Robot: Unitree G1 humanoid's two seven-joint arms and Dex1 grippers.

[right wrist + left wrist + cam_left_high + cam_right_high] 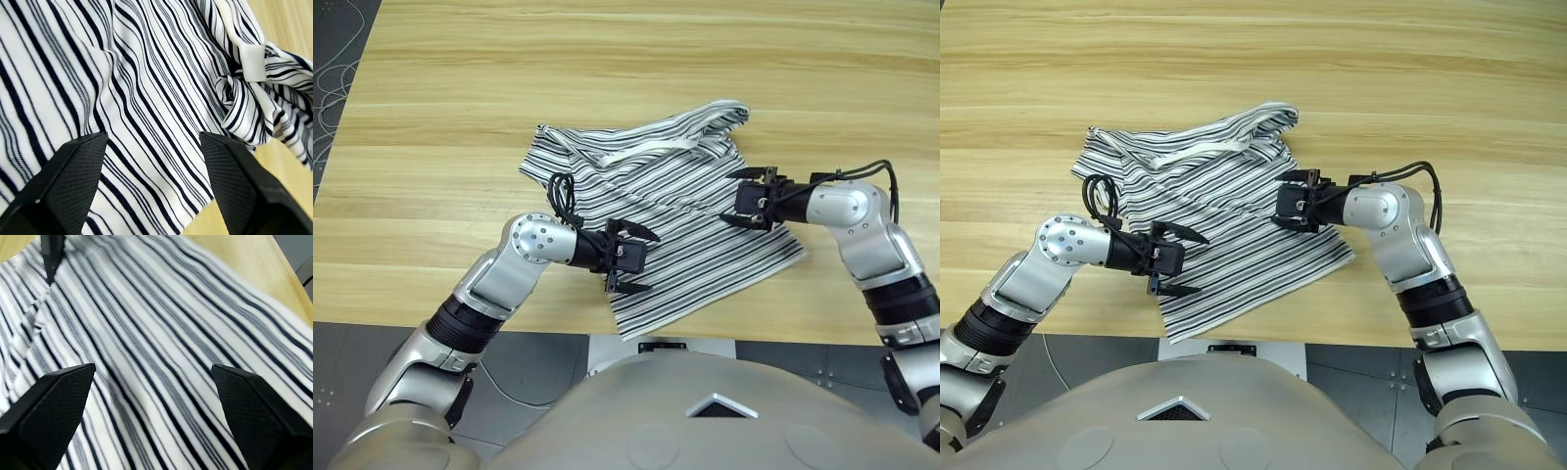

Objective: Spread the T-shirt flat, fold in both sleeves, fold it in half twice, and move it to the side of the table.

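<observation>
T-shirt [656, 211] lies rumpled near the counter's [607, 59] front edge, so I judge spreading is the step in hand. My left fingers [54, 406] and right fingers [73, 171] hover released over it; next I'd pinch opposite edges and pull outward.

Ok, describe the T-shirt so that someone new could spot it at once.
On the wooden table, look near the front edge, by the open left gripper and right gripper. The T-shirt lies there rumpled, the only cloth, white with dark stripes and a plain white neckband.
</observation>
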